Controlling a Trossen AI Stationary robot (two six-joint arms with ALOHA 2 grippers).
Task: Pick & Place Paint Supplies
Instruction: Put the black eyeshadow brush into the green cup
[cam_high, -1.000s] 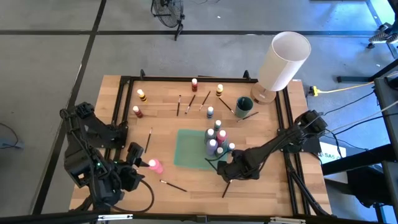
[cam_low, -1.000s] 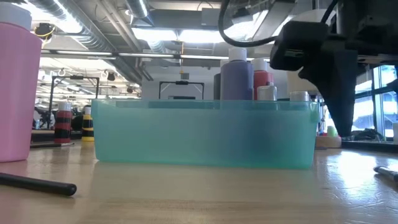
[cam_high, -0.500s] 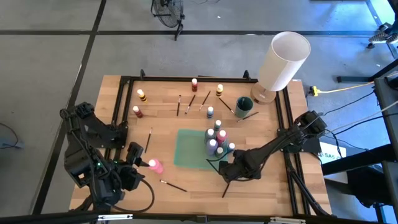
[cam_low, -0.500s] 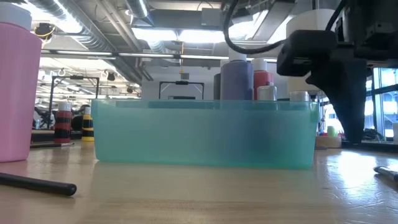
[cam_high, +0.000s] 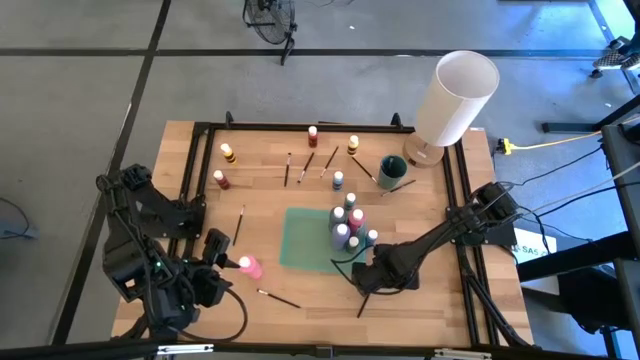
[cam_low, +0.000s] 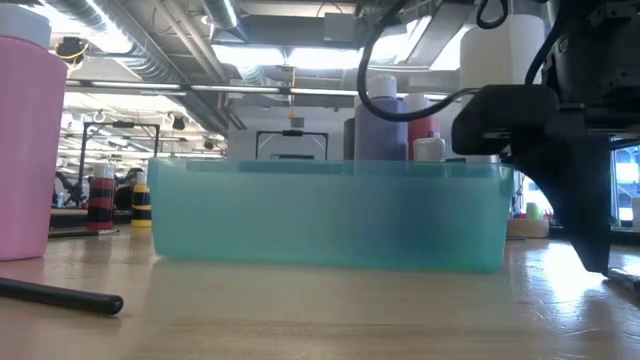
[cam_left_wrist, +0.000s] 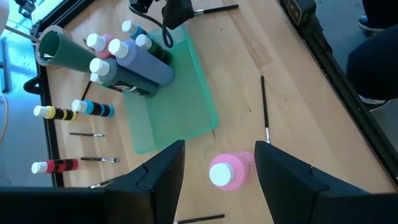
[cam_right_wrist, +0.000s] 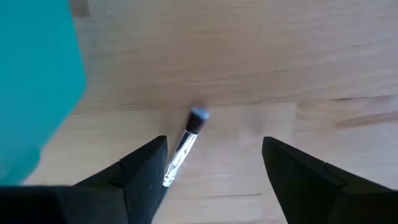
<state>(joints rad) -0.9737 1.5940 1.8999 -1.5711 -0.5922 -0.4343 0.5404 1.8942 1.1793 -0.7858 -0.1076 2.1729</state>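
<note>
While your right tool (cam_high: 365, 283) hangs low over the wooden counter (cam_high: 300, 290) at lower centre-right of the high view, its fingers (cam_right_wrist: 146, 168) are spread wide, and the bristle end of a thin brush (cam_right_wrist: 185, 144) lies on the wood between them, untouched. That brush (cam_high: 363, 301) runs diagonally just below the tool, close to the lower right corner of the teal tray (cam_high: 305, 238). Inside the tray's right side you have a cluster of small paint bottles (cam_high: 348, 226), purple, red and white-capped ones standing together. Your left tool (cam_left_wrist: 217, 168) waits at the lower left of the high view with its fingers spread, and the pink bottle (cam_high: 248, 266) stands upright on the counter just ahead of them, ungripped. Another brush (cam_high: 279, 298) lies to the lower right of that bottle. Along the upper part of the counter you still have several bottles (cam_high: 227, 153) and brushes (cam_high: 308, 161) scattered beside a dark green cup (cam_high: 391, 171) and a large white cylinder (cam_high: 456, 97).
</note>
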